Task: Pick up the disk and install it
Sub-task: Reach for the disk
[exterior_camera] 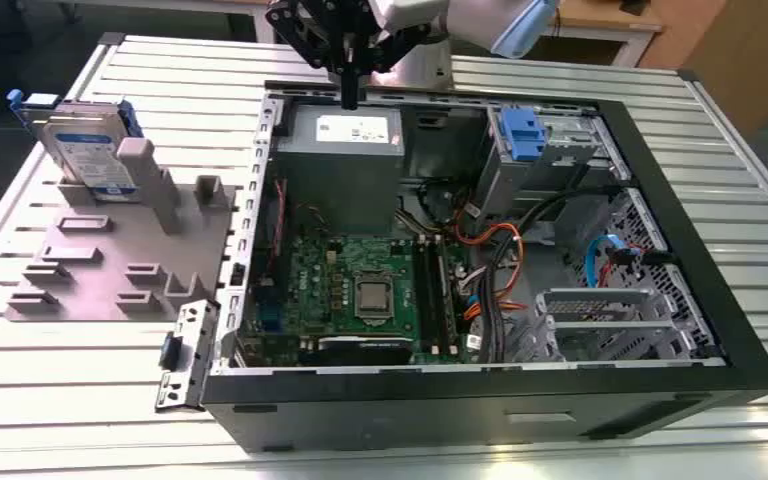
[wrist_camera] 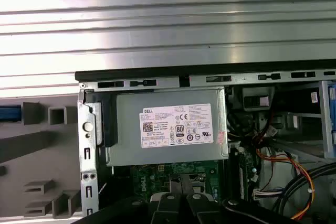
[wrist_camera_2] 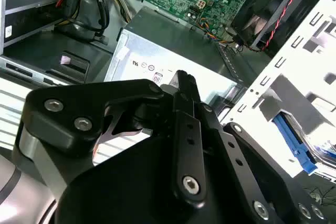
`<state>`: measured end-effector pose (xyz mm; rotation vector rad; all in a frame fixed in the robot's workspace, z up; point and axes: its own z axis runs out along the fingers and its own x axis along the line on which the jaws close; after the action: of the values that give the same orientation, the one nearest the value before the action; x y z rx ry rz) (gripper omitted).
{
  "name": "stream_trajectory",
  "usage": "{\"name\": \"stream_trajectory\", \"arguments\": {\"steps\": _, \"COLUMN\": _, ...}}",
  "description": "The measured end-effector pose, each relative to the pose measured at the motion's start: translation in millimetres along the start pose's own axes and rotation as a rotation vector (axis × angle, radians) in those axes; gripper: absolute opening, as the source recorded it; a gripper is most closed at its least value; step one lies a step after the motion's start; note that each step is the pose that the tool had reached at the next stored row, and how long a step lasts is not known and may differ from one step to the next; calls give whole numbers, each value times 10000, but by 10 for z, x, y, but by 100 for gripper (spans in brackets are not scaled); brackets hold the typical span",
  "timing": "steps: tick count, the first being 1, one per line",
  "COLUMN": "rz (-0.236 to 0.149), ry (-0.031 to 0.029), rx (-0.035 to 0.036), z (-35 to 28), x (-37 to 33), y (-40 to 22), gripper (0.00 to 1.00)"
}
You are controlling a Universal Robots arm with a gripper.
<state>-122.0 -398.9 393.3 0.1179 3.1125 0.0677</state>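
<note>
My gripper (exterior_camera: pixel 351 98) was matt black, and its links carried bright metal screw heads in the second wrist view. The flat silver hard drive in its bright blue plastic frame (exterior_camera: pixel 87 150) had a dull metal face and a smooth white-and-blue paper label. The grey holder block (exterior_camera: pixel 104 270) looked like matt plastic. The ribbed aluminium table (exterior_camera: pixel 77 385) had a brushed sheen. The black computer case (exterior_camera: pixel 491 400) seemed to be matt painted metal. The grey sheet-metal box (wrist_camera: pixel 168 156) was satin-smooth, with a white paper sticker (wrist_camera: pixel 177 128). The green circuit board (exterior_camera: pixel 357 280) looked slightly glossy.
</note>
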Motion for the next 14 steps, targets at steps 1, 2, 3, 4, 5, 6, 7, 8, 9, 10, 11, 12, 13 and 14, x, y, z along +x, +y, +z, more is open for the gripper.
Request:
{"name": "stream_trajectory", "arguments": {"steps": 1, "rz": 0, "ry": 0, "rx": 0, "z": 0, "x": 0, "y": 0, "gripper": 11}}
{"name": "stream_trajectory", "arguments": {"steps": 2, "rz": 0, "ry": 0, "rx": 0, "z": 0, "x": 0, "y": 0, "gripper": 11}}
{"name": "stream_trajectory", "arguments": {"steps": 3, "rz": 0, "ry": 0, "rx": 0, "z": 0, "x": 0, "y": 0, "gripper": 11}}
{"name": "stream_trajectory", "arguments": {"steps": 4, "rz": 0, "ry": 0, "rx": 0, "z": 0, "x": 0, "y": 0, "gripper": 11}}
{"name": "stream_trajectory", "arguments": {"steps": 5, "rz": 0, "ry": 0, "rx": 1, "z": 0, "x": 0, "y": 0, "gripper": 11}}
{"name": "stream_trajectory", "arguments": {"steps": 6, "rz": 0, "ry": 0, "rx": 0, "z": 0, "x": 1, "y": 0, "gripper": 11}}
{"name": "stream_trajectory", "arguments": {"steps": 7, "rz": 1, "ry": 0, "rx": 0, "z": 0, "x": 3, "y": 0, "gripper": 11}}
{"name": "stream_trajectory", "arguments": {"steps": 8, "rz": 2, "ry": -1, "rx": 0, "z": 0, "x": 8, "y": -1, "gripper": 11}}
{"name": "stream_trajectory", "arguments": {"steps": 9, "rz": 2, "ry": -1, "rx": 0, "z": 0, "x": 16, "y": -2, "gripper": 11}}
{"name": "stream_trajectory", "arguments": {"steps": 10, "rz": 1, "ry": -1, "rx": -1, "z": 0, "x": 23, "y": -2, "gripper": 11}}
{"name": "stream_trajectory", "arguments": {"steps": 11, "rz": 1, "ry": 0, "rx": 0, "z": -1, "x": 30, "y": -2, "gripper": 11}}
{"name": "stream_trajectory", "arguments": {"steps": 12, "rz": 1, "ry": 0, "rx": 1, "z": -1, "x": 35, "y": -2, "gripper": 11}}
{"name": "stream_trajectory", "arguments": {"steps": 13, "rz": 0, "ry": 0, "rx": 0, "z": -1, "x": 37, "y": -2, "gripper": 11}}
{"name": "stream_trajectory", "arguments": {"steps": 14, "rz": 0, "ry": 0, "rx": 1, "z": -1, "x": 39, "y": -3, "gripper": 11}}
